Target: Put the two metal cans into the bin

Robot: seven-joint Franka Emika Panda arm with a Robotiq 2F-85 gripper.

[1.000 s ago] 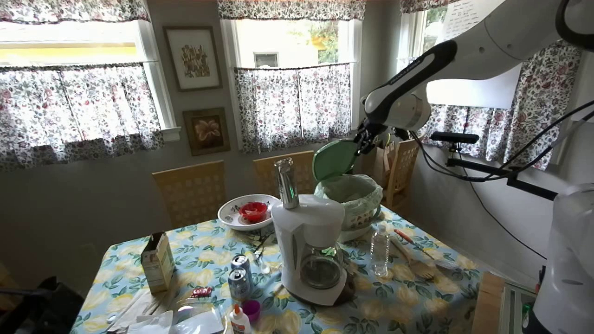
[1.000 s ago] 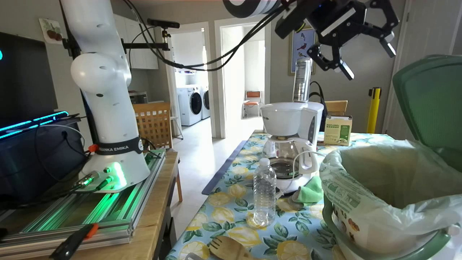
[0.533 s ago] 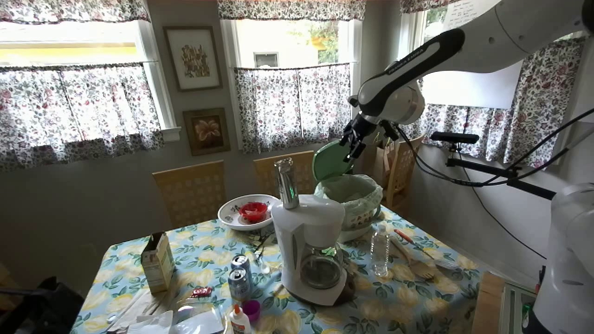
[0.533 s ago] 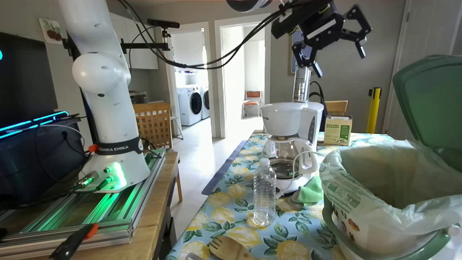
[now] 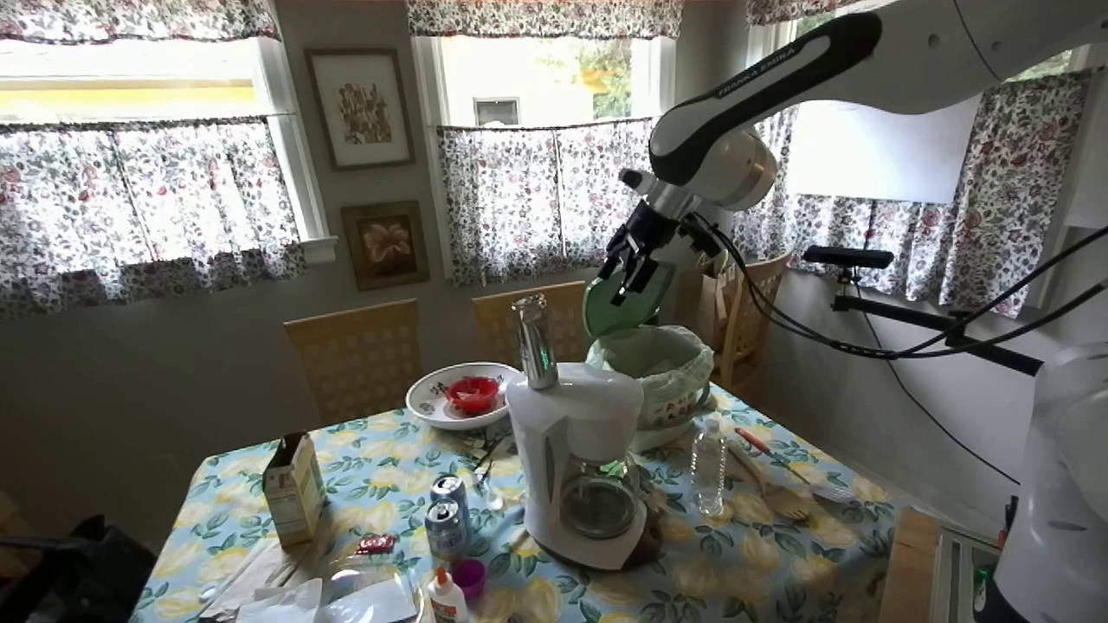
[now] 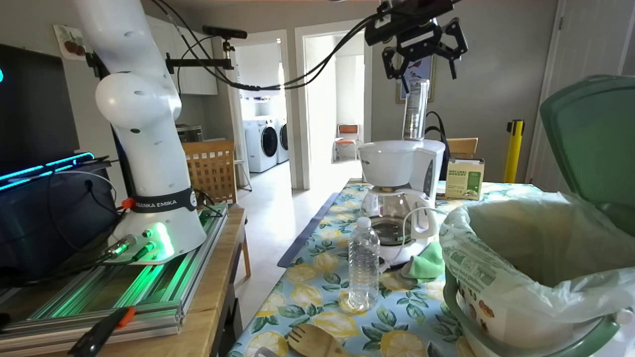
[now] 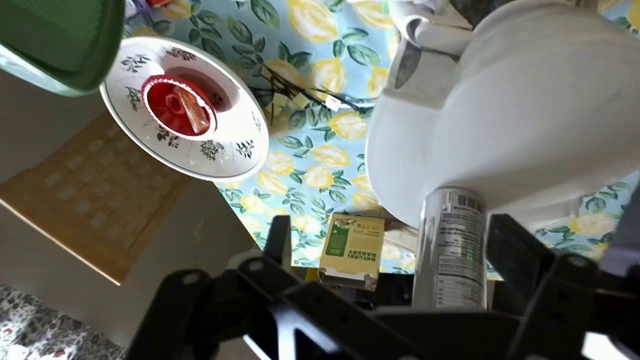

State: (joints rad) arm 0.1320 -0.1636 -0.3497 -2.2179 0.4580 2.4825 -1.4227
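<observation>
Two slim silver-blue metal cans [image 5: 446,538] stand on the lemon-print tabletop [image 5: 372,467]; black two-finger gripper [image 6: 430,82] hangs with jaws spread

In an exterior view, your cans stand upright close together, one partly hiding the other, between the tabletop's left edge and the white plastic coffee maker [image 5: 593,424]. The round, pale, bag-lined bin [image 5: 671,414] stands by the far right corner, its green hinged lid [image 5: 610,313] raised.

In an exterior view, a tall silvery metal cylinder [image 6: 415,113] stands atop the coffee maker, and a clear plastic bottle [image 6: 363,270] between the bin and the tabletop's left edge.

In the wrist view, your jaws are well apart; the cylinder shows between them, nearer one, and you cannot tell whether they touch.
</observation>
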